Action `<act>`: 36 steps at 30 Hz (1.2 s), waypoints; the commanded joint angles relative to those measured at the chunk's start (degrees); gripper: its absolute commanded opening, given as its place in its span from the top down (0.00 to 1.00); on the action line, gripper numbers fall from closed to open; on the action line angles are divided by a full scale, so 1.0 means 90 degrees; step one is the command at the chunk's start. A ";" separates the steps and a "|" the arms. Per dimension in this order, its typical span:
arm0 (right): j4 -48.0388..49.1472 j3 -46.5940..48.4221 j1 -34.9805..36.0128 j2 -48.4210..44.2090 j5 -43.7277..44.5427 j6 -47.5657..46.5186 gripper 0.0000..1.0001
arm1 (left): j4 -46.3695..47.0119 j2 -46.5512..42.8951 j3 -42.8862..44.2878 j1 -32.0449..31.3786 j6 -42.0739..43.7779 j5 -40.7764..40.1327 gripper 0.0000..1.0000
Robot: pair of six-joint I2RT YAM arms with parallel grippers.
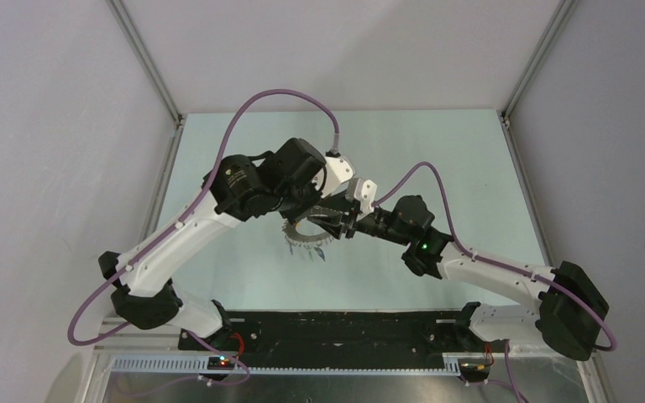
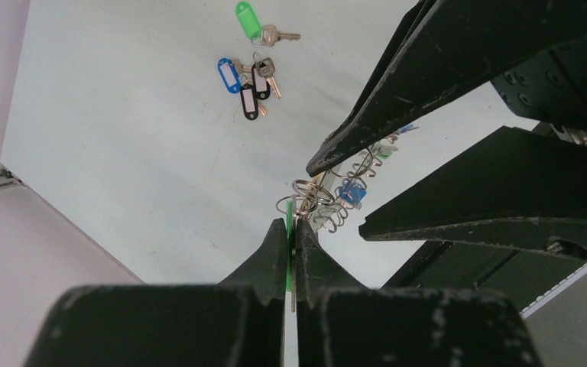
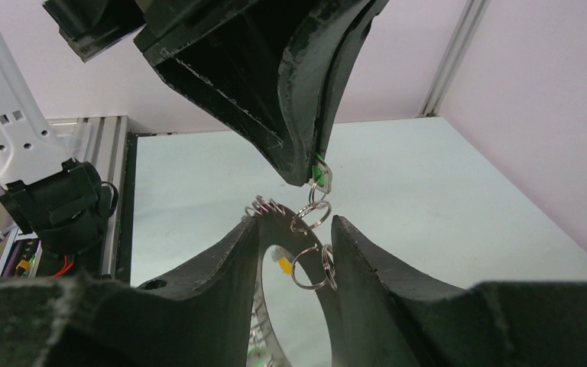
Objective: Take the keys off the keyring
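Note:
The keyring [image 3: 315, 246], a large flat grey ring, stands on edge between the fingers of my right gripper [image 3: 294, 226], which is part open around it. Small wire split rings [image 3: 311, 217] hang on its rim, with tagged keys below [image 1: 306, 246]. My left gripper [image 2: 291, 226] comes from above and is shut on a green-tagged key [image 2: 288, 252]. That key [image 3: 319, 173] is linked by a split ring to the keyring. The right gripper's fingers [image 2: 397, 115] fill the upper right of the left wrist view. In the top view both grippers meet at mid-table [image 1: 340, 222].
Four loose keys lie on the pale table: one with a green tag [image 2: 249, 18], one blue [image 2: 229, 75], two black [image 2: 249, 101]. Aluminium frame rails [image 3: 84, 130] and grey walls bound the table. A purple cable [image 1: 285, 96] arcs over the left arm.

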 commanded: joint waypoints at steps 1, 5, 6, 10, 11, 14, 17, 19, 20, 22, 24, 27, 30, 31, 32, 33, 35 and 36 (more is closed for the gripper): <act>0.0399 0.0013 0.0026 0.0122 0.0128 0.0160 0.55 | 0.0052 0.0075 0.0389 -0.0047 -0.0072 0.0299 1.00; 0.0522 0.0016 0.0027 0.0221 0.0183 0.0214 0.55 | -0.0017 0.0141 0.0516 -0.0048 -0.0158 0.0385 1.00; 0.0537 0.0016 0.0022 0.0236 0.0196 0.0219 0.55 | -0.0027 0.0165 0.0535 -0.0047 -0.0180 0.0391 1.00; 0.0560 0.0016 0.0021 0.0286 0.0197 0.0211 0.60 | -0.0082 0.0203 0.0650 -0.0047 -0.0221 0.0462 1.00; 0.0559 0.0016 0.0026 0.0290 0.0166 0.0201 0.63 | -0.0094 0.0220 0.0673 -0.0047 -0.0230 0.0469 1.00; 0.0514 0.0016 0.0027 0.0289 0.0179 0.0182 0.65 | -0.0118 0.0242 0.0709 -0.0049 -0.0247 0.0479 1.00; 0.0433 0.0016 0.0026 0.0259 0.0251 0.0154 0.66 | -0.0134 0.0272 0.0738 -0.0047 -0.0271 0.0512 1.00; 0.0452 0.0015 0.0025 0.0246 0.0265 0.0144 0.66 | -0.0149 0.0286 0.0744 -0.0047 -0.0299 0.0545 1.00; 0.0465 0.0015 0.0024 0.0246 0.0262 0.0145 0.66 | -0.0155 0.0291 0.0748 -0.0047 -0.0299 0.0572 1.00; 0.0500 0.0016 0.0026 0.0242 0.0260 0.0146 0.64 | -0.0183 0.0297 0.0763 -0.0047 -0.0311 0.0570 1.00; 0.0498 0.0016 0.0022 0.0232 0.0267 0.0139 0.63 | -0.0210 0.0297 0.0775 -0.0047 -0.0317 0.0540 1.00; 0.0449 0.0016 0.0027 0.0212 0.0278 0.0122 0.67 | -0.0243 0.0295 0.0786 -0.0047 -0.0326 0.0507 1.00; 0.0403 0.0010 0.0027 0.0194 0.0298 0.0103 0.75 | -0.0276 0.0290 0.0792 -0.0047 -0.0353 0.0494 1.00; 0.0387 0.0013 0.0027 0.0186 0.0303 0.0100 0.79 | -0.0279 0.0293 0.0795 -0.0047 -0.0360 0.0481 1.00; 0.0357 0.0015 0.0025 0.0176 0.0322 0.0093 0.81 | -0.0283 0.0301 0.0795 -0.0047 -0.0363 0.0469 1.00; 0.0334 0.0016 0.0021 0.0157 0.0330 0.0085 0.86 | -0.0287 0.0299 0.0792 -0.0047 -0.0365 0.0440 1.00; 0.0260 0.0016 0.0020 0.0107 0.0332 0.0049 0.94 | -0.0313 0.0292 0.0789 -0.0044 -0.0368 0.0373 1.00; 0.0184 0.0016 0.0024 0.0069 0.0305 0.0024 0.99 | -0.0316 0.0288 0.0788 -0.0041 -0.0367 0.0351 1.00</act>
